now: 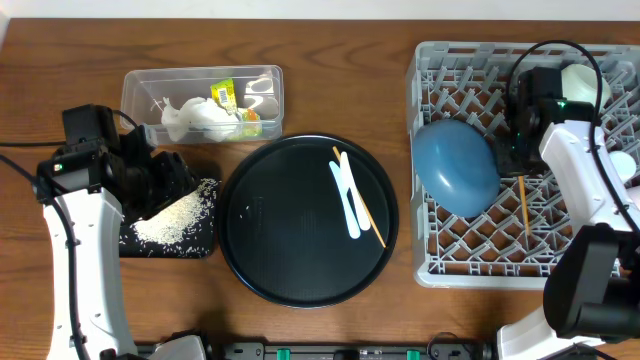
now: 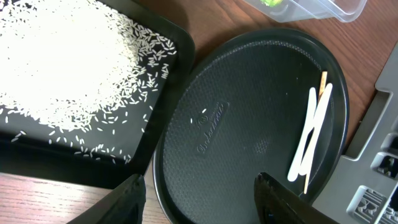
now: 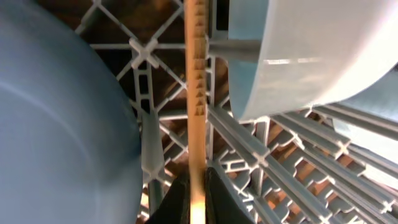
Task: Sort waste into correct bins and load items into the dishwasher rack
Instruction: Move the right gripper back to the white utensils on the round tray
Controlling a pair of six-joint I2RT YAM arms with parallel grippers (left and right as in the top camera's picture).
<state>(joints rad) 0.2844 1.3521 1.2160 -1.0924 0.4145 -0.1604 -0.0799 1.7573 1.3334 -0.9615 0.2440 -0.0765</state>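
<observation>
**Chopstick pinched in the rack, beside the blue bowl**

We see a thin wooden chopstick (image 1: 523, 208) inside the dishwasher rack (image 1: 440, 268). Its long axis runs far to near. The right gripper (image 3: 198, 182) holds it partway along and the near end points at the rack's near edge. The jaws are pressed onto the stick from both sides.

The blue bowl (image 1: 456, 165) lies tipped just to the left of it. In the wrist view a pale rounded vessel (image 3: 311, 56) stands close on the stick's right, so the stick runs down a narrow lane between the two. Nearer and to the right, bare lattice shows around the stick.

The right arm reaches in from the rack's right side, and its wrist sits over the far half.

Left of the rack lies the round black tray (image 1: 262, 225), which carries two white knives (image 1: 346, 200) and a second chopstick (image 1: 364, 212). Further left, rice (image 1: 175, 218) is spread on the shallow black tray (image 1: 200, 246). Beyond that, the clear tub (image 1: 142, 84) holds napkins (image 1: 185, 118) and a wrapper (image 1: 224, 95).

The left gripper (image 2: 200, 202) hangs over the seam between the two black trays. Its jaws are spread and hold nothing.
</observation>
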